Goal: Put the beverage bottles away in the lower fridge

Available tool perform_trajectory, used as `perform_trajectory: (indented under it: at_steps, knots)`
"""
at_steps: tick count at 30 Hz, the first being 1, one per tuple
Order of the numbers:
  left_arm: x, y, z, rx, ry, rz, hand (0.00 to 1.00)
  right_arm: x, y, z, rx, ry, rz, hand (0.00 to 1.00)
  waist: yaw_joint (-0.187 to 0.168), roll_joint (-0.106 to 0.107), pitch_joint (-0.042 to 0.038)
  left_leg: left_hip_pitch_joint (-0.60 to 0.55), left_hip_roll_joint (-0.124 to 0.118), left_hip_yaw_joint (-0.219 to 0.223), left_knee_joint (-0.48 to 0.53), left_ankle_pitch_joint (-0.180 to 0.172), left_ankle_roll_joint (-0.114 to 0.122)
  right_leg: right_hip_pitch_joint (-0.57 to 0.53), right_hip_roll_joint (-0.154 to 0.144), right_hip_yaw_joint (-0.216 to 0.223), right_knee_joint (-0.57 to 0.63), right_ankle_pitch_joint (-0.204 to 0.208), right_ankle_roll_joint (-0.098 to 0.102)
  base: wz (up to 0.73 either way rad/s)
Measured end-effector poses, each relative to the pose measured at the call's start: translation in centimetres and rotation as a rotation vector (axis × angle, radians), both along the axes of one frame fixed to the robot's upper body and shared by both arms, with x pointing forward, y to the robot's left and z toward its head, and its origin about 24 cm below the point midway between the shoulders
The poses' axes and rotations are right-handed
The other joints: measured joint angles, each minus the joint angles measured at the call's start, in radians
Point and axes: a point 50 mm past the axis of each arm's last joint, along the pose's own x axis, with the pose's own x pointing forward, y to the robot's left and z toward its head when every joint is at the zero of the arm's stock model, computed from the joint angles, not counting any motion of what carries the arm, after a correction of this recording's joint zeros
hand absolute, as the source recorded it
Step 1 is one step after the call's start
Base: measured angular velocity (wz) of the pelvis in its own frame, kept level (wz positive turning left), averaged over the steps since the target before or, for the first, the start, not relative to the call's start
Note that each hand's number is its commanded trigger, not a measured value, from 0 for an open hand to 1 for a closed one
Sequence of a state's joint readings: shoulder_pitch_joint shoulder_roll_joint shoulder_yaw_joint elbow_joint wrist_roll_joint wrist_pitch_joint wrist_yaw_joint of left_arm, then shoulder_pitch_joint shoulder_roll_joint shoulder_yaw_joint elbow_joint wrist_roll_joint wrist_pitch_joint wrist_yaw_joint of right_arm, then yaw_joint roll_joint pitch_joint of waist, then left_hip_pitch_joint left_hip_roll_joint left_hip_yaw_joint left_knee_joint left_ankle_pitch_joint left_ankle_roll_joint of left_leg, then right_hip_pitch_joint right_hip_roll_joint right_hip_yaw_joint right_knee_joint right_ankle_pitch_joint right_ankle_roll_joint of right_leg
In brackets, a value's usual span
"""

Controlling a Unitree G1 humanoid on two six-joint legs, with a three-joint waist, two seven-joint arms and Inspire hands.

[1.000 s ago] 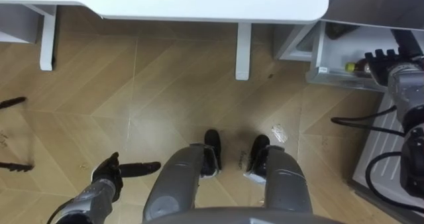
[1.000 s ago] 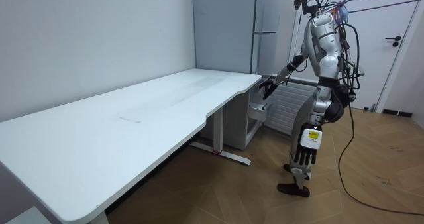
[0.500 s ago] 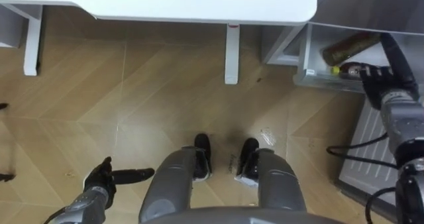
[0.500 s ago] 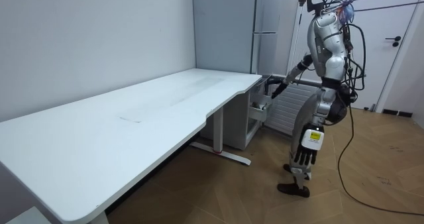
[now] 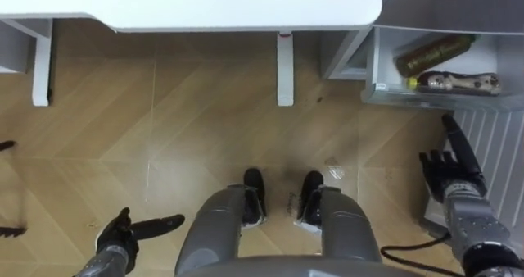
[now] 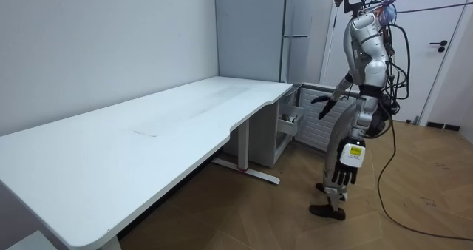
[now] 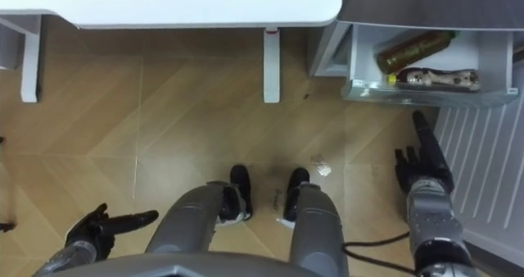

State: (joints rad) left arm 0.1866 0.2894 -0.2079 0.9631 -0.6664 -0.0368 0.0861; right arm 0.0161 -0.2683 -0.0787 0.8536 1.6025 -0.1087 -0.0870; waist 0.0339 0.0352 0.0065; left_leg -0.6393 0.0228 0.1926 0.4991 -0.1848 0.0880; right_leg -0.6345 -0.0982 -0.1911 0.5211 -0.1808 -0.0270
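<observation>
Nearest, low at the robot's side over the wood floor point(image 5: 98, 129), the left hand point(image 5: 115, 240) hangs idle, fingers loose and mostly straight, holding nothing. Further out, the right hand point(image 5: 450, 174) has come back out of the lower fridge compartment point(image 5: 370, 64). A moment ago it was reaching in at the bottle; now it hovers short of the compartment's front rim, apart from it. Its fingers point(image 5: 455, 143) are straight and spread, pointing toward the fridge, touching nothing and carrying nothing. Beyond it, the pale bottle point(image 5: 454, 83) with the yellow cap lies on its side just inside the front rim. The dark bottle point(image 5: 434, 52) lies tilted behind it, close by; contact between the two cannot be told. Judgement: the release is done and this drink is delivered, with both drinks resting in the lower fridge. Farthest, the white worktop point(image 5: 246, 2) runs across the top; the room view has the robot standing at its end, facing the open fridge.
</observation>
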Motion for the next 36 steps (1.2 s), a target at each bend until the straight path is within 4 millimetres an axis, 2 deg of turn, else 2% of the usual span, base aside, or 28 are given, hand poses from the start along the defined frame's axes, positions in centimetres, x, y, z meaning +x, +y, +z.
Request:
perform_trajectory:
  at_steps: [3,7,16,20,23,25,28,31,33,36]
  knots:
    - [-0.9,0.0,-0.1,0.002,0.015,0.006,0.0,-1.2,0.3,-0.6,0.008,0.029,-0.007,0.0,-0.005,0.001,0.0002,0.007,0.0,0.003,-0.008,0.0,0.0,0.004,-0.001,0.0,-0.004,0.0,0.0,0.0]
    - [-1.2,0.1,-0.2,0.003,0.022,0.011,0.0,-1.7,0.5,-0.9,0.008,0.05,0.001,0.0,-0.005,0.0,0.0007,0.008,0.0,0.009,-0.01,0.0,0.0,0.003,-0.001,0.003,-0.004,-0.001,0.0,-0.02]
    - [-0.2,-0.3,-0.4,-0.012,0.008,0.045,0.0,0.6,1.2,-1.1,0.038,0.058,-0.005,0.0,-0.009,-0.017,0.0135,0.014,-0.004,0.021,-0.013,-0.002,0.0,-0.007,-0.005,0.018,0.012,-0.008,0.001,-0.03]
    - [0.8,-0.2,-0.2,0.0,0.0,0.048,0.0,3.3,1.1,0.1,0.044,0.01,0.007,0.0,-0.001,-0.022,0.0173,-0.076,0.002,0.014,0.082,-0.035,0.001,-0.095,-0.005,0.026,0.103,-0.036,-0.001,0.01]
    - [1.2,-0.2,-0.2,0.01,0.005,0.059,0.0,5.7,1.0,1.1,0.058,-0.017,0.013,0.0,-0.005,-0.023,0.0189,-0.14,0.002,0.006,0.179,-0.073,0.005,-0.157,-0.023,0.025,0.204,-0.081,-0.004,0.08]
    - [2.1,-0.1,0.0,0.021,-0.012,0.068,0.0,7.6,0.2,2.7,0.046,-0.068,0.007,0.0,-0.001,-0.021,0.0218,-0.21,0.001,-0.001,0.265,-0.104,0.009,-0.225,-0.03,0.037,0.292,-0.117,0.001,0.15]
    - [2.5,0.0,0.2,0.03,-0.016,0.052,0.0,9.9,-0.8,4.9,0.015,-0.137,0.007,0.0,0.002,-0.016,0.0253,-0.291,-0.001,-0.002,0.338,-0.122,0.016,-0.309,-0.042,0.046,0.37,-0.137,0.002,0.05]
    - [2.7,0.1,0.3,0.052,-0.01,0.057,0.0,11.0,-1.8,6.4,0.008,-0.172,-0.026,0.0,0.006,-0.012,0.0284,-0.359,-0.003,0.0,0.401,-0.138,0.023,-0.38,-0.056,0.05,0.441,-0.156,0.002,0.06]
    - [3.5,0.0,0.4,0.071,-0.004,0.055,0.0,11.5,-2.8,7.5,-0.004,-0.177,-0.052,0.0,0.03,-0.004,0.0306,-0.417,0.0,0.0,0.458,-0.155,0.021,-0.44,-0.061,0.053,0.496,-0.169,-0.002,0.02]
    - [4.1,0.0,0.6,0.095,-0.006,0.039,0.0,12.7,-3.3,8.8,-0.005,-0.203,-0.072,0.0,0.029,0.005,0.0331,-0.482,-0.006,0.002,0.505,-0.16,0.026,-0.506,-0.08,0.054,0.557,-0.186,-0.006,0.14]
